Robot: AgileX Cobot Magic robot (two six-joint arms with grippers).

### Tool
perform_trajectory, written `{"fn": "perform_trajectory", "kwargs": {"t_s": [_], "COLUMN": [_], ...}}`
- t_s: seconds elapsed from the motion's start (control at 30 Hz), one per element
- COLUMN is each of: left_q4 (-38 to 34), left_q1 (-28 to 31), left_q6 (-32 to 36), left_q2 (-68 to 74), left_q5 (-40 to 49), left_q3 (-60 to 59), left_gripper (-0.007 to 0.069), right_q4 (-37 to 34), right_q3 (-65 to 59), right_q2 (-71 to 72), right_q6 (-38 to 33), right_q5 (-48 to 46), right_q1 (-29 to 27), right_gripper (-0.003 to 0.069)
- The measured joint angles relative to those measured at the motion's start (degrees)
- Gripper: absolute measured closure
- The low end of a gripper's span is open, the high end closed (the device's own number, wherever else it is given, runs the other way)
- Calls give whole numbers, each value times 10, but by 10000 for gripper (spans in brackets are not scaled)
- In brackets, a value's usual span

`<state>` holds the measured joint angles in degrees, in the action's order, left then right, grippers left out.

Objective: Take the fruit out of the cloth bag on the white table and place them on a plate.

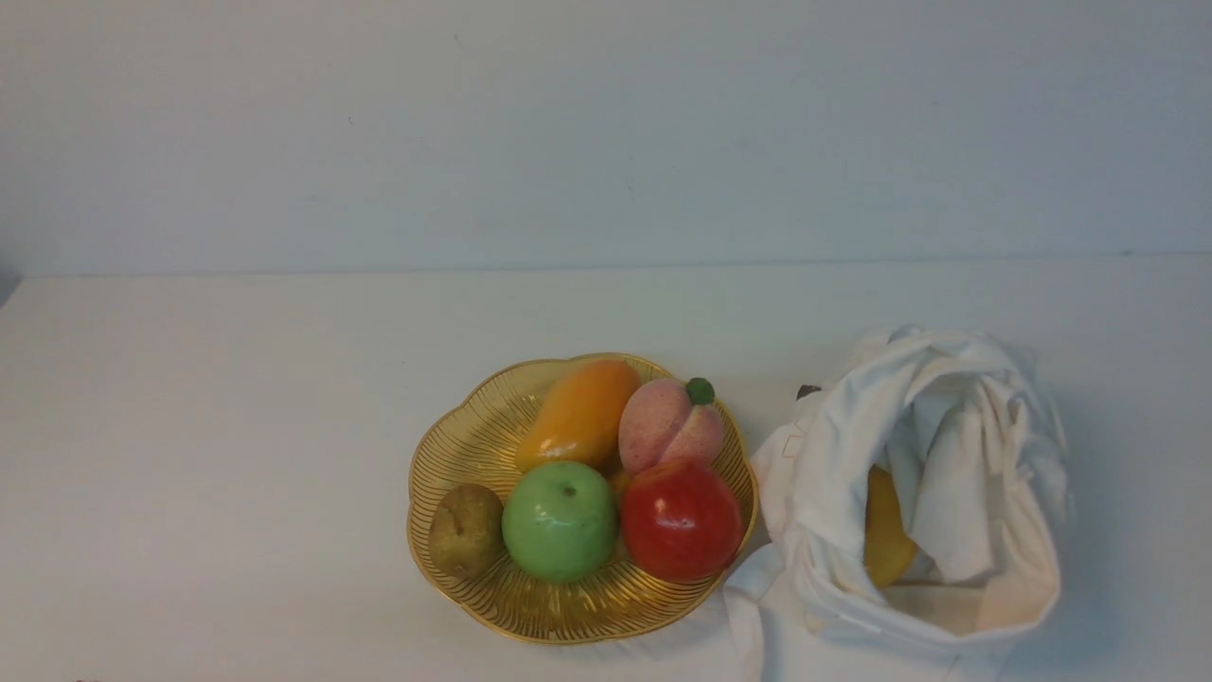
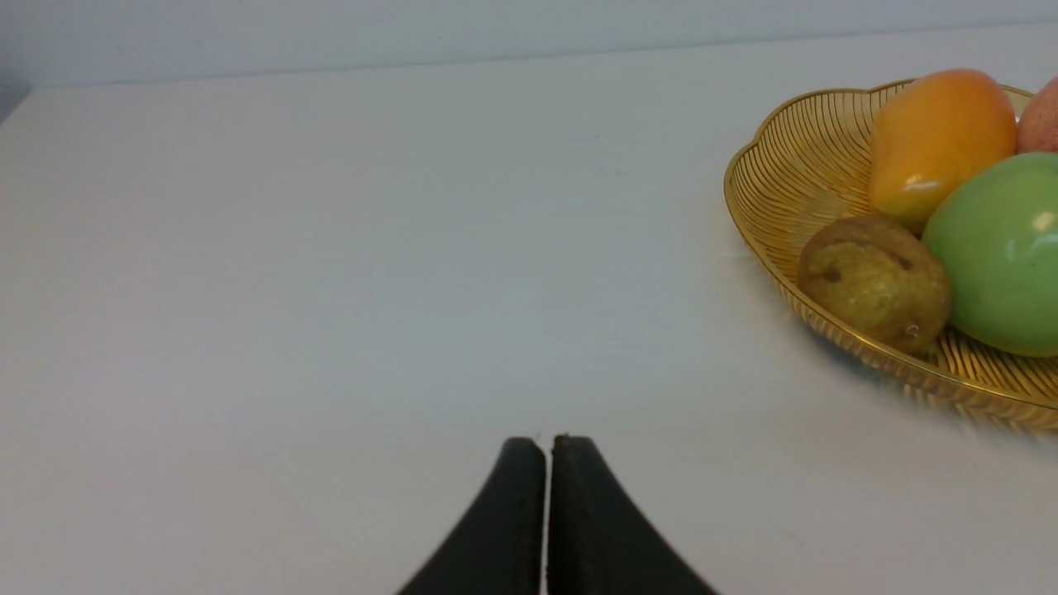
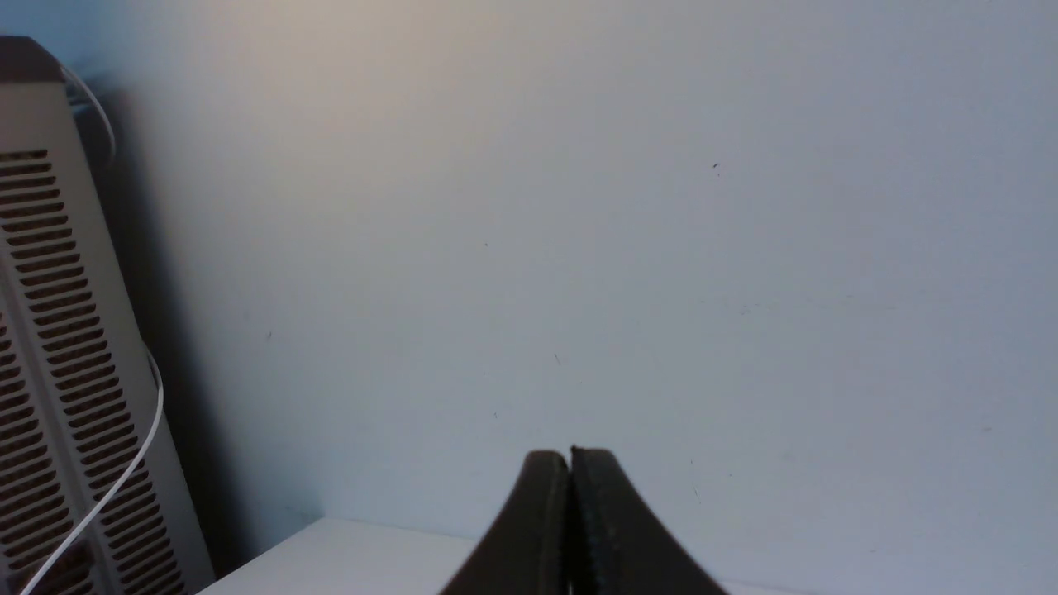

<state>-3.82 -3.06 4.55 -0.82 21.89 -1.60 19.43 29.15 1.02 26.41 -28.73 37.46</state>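
Observation:
The red apple lies in the golden plate at its right side. The white cloth bag sits just right of the plate, its mouth open, and the yellow fruit shows inside it. In the left wrist view my left gripper is shut and empty, low over the white table, well apart from the plate. In the right wrist view my right gripper is shut and empty, facing a blank wall. Neither gripper shows in the front view.
The plate also holds a green apple, a pink peach, an orange mango and a brown potato. A slotted grey appliance with a white cable stands by the wall in the right wrist view.

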Motion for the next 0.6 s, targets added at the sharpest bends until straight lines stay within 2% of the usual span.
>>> {"fn": "perform_trajectory", "kwargs": {"t_s": [0.17,0.3,0.43,0.6], "left_q4": [0,0,0,0], "left_q1": [0,0,0,0], "left_q6": [0,0,0,0], "left_q2": [0,0,0,0], "left_q5": [0,0,0,0], "left_q3": [0,0,0,0], "left_gripper": [632,632,632,632], "right_q4": [9,-19,-153,-243], "right_q3": [0,-6,-28,-56], "right_q2": [0,0,0,0], "right_q6": [-11,-69,-252,-359], "right_q5": [13,38,53,56], "right_q1": [0,0,0,0], "right_gripper": [673,673,673,673]}}
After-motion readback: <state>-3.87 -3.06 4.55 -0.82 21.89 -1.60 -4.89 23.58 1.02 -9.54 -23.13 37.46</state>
